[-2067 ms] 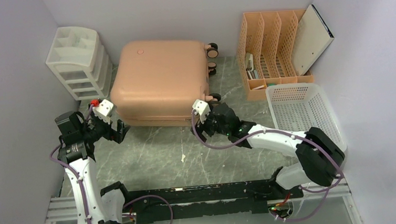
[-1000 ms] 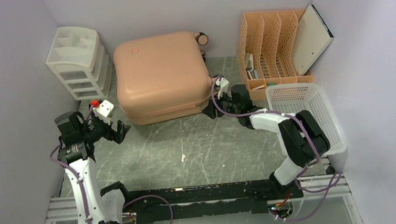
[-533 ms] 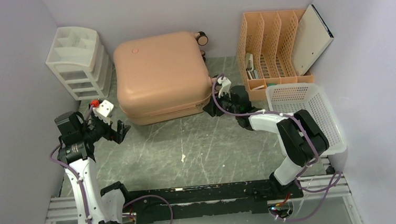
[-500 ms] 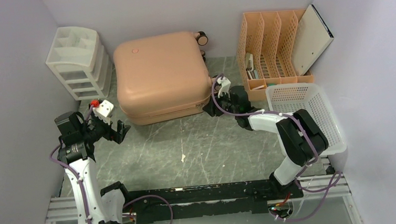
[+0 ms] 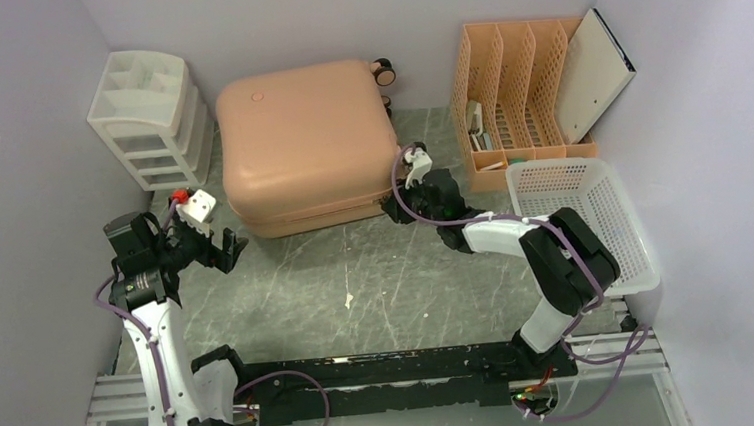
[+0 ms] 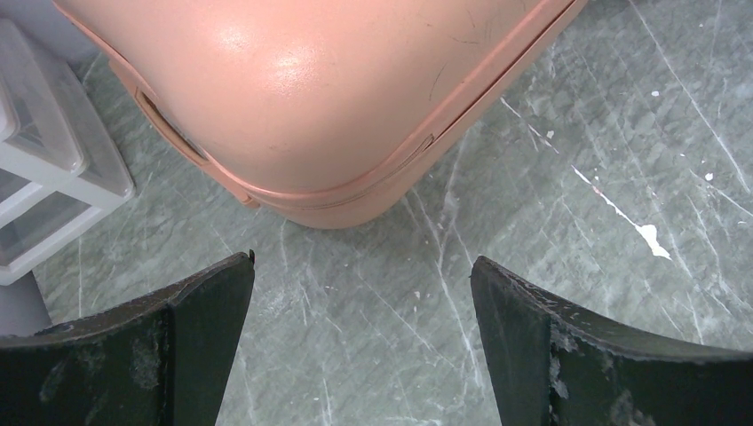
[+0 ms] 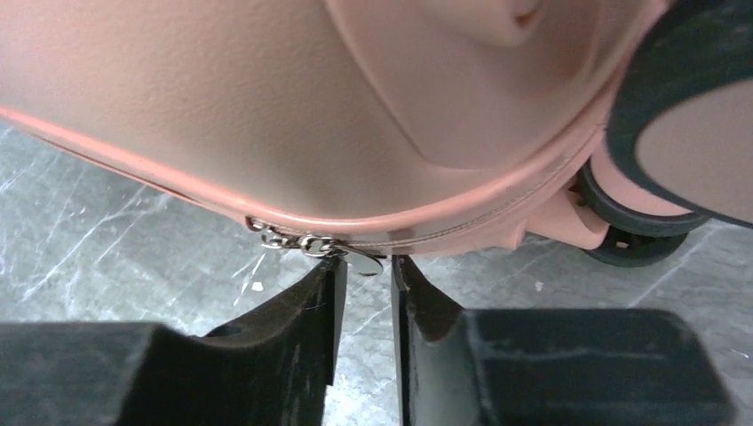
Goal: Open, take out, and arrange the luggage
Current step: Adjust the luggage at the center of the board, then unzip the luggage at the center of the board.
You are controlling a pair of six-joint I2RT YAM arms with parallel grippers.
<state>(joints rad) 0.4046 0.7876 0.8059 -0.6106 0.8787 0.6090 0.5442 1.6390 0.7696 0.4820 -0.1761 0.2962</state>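
The luggage (image 5: 303,143), a salmon-pink hard-shell suitcase, lies flat at the back of the table with a black wheel (image 5: 383,70) toward the rear wall. My right gripper (image 5: 396,208) is at its near right corner. In the right wrist view the silver zipper pull (image 7: 360,260) hangs from the seam of the luggage (image 7: 266,106), right at the tips of the right gripper (image 7: 368,266); the jaws stand a narrow gap apart around it. A wheel (image 7: 684,133) sits to the right. My left gripper (image 5: 223,252) is wide open and empty, just short of the near left corner of the luggage (image 6: 311,89).
A white drawer unit (image 5: 151,114) stands left of the suitcase. An orange slotted file rack (image 5: 510,93) with a leaning binder (image 5: 596,72) is at the back right. A white mesh basket (image 5: 579,214) sits in front of it, beside my right arm.
The suitcase has been turned and pushed toward the back wall. Over the last second my right gripper has shifted slightly left and is opening its jaws around the zipper pull. The left arm has not moved.
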